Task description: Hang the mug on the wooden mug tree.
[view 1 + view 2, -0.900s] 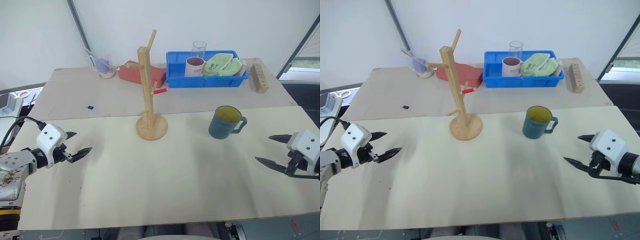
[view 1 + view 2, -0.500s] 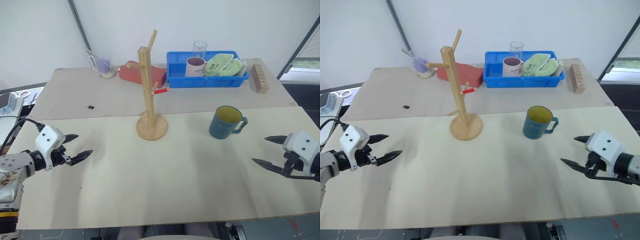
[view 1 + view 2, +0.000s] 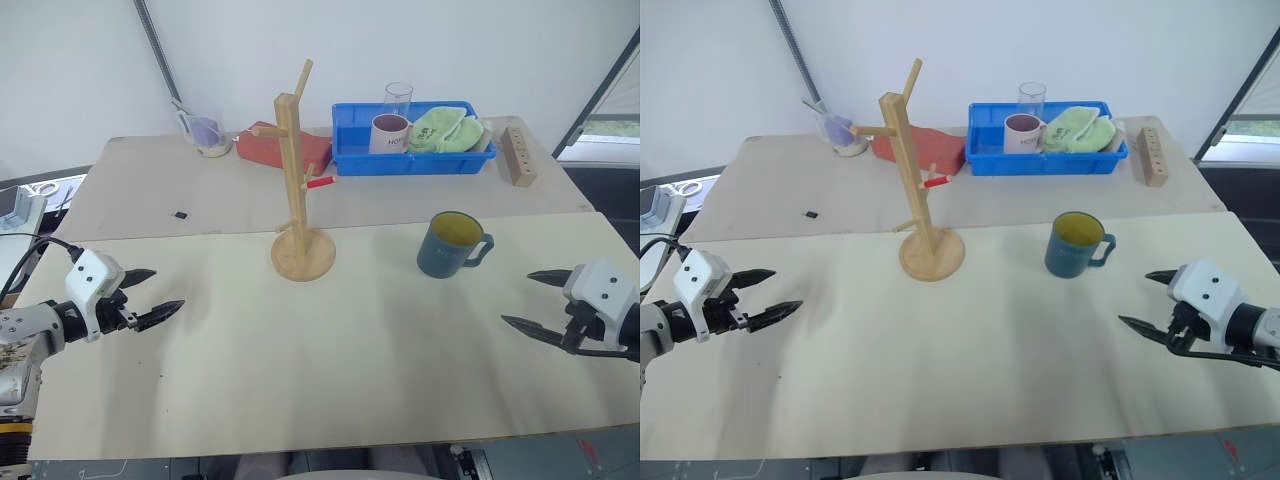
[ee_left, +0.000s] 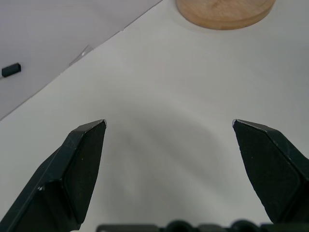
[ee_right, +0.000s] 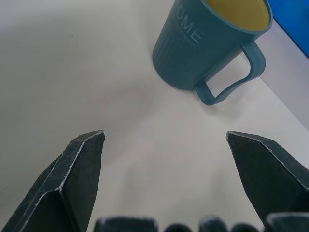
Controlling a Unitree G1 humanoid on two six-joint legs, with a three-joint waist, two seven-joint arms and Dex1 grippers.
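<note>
The teal-blue mug [image 3: 449,245] with a yellow-green inside stands upright on the cream table, its loop handle turned to the right. Left of it, near the table's middle, rises the wooden mug tree [image 3: 298,190], a tall post on a round base [image 4: 224,11] with angled pegs, one red-tipped. My right gripper [image 3: 527,299] hovers open over the table's right side, a short way in front and to the right of the mug [image 5: 208,39], nothing between its fingers. My left gripper [image 3: 163,290] stands open and empty at the far left, well away from the tree.
A blue tray [image 3: 412,160] at the back holds a pinkish mug, a clear glass and a green cloth. A wooden block with holes [image 3: 517,154] lies right of it. A red object [image 3: 285,147] and a small cup [image 3: 208,135] sit behind the tree.
My left gripper has drifted a little to the left, and my right gripper has slid a little to the left. Mug and tree stand as before.
</note>
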